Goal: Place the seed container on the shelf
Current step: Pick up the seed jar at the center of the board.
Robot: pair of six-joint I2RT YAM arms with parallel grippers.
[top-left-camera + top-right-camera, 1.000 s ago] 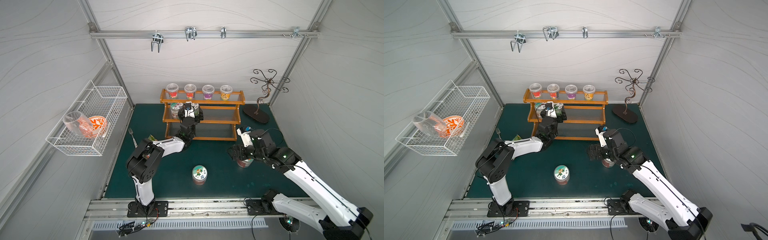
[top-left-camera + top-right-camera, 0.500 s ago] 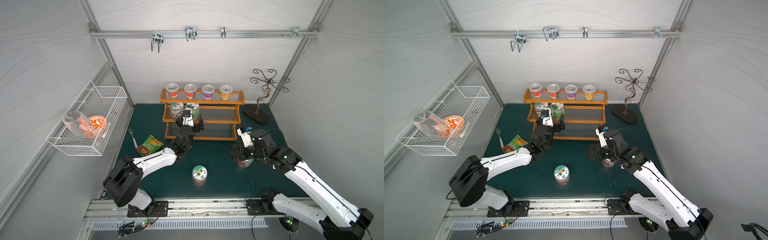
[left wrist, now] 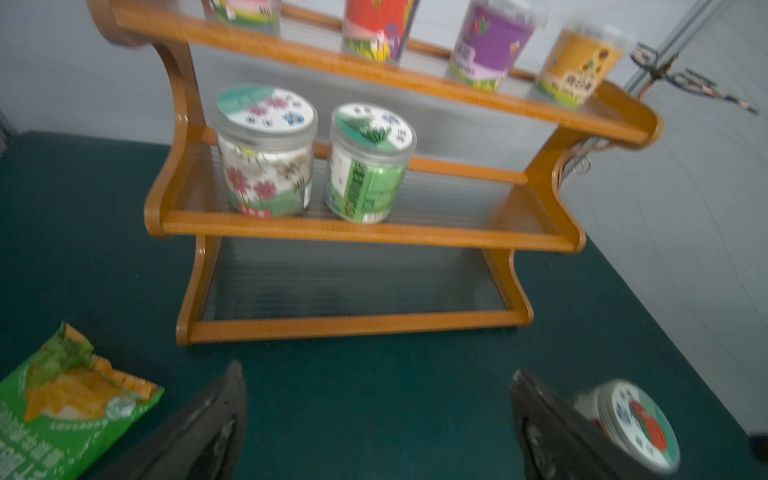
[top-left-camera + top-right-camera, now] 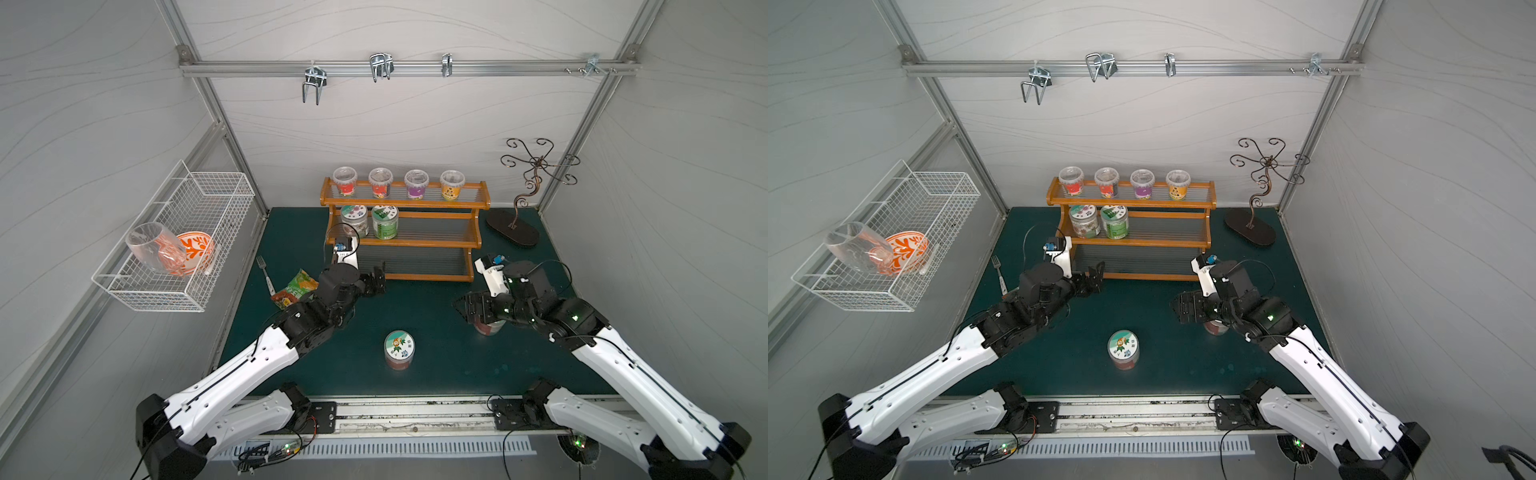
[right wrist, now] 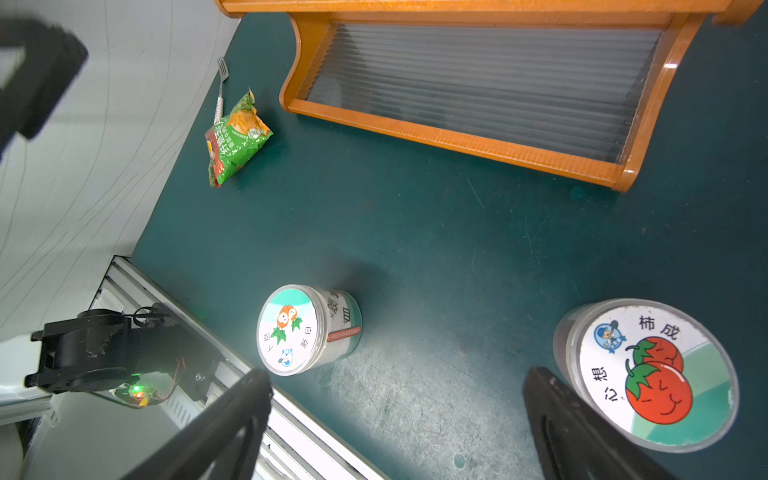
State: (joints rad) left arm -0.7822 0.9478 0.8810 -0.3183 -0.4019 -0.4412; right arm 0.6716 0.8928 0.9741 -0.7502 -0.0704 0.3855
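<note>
On mat (image 4: 436,365), top view: left gripper (image 4: 376,279) hung wide open, empty, just before bottom tier of shelf (image 4: 432,243). Right gripper (image 4: 466,306) wide open, empty, above tomato-lid seed container (image 4: 488,329); fruit-lid seed container (image 4: 399,348) stood mid-mat.
Left wrist: flower-label jar (image 3: 266,153), green-label jar (image 3: 370,166) sat on middle tier.
Right wrist: tomato lid lay outside finger (image 5: 573,428), not between jaws. Step judged: reaching. Next: straddle container, close.

Clutter on the mat (image 4: 415,299)
Snack bag (image 4: 297,289) beside fork (image 4: 264,274) at left edge; scrolled metal stand (image 4: 512,227) in far right corner.
</note>
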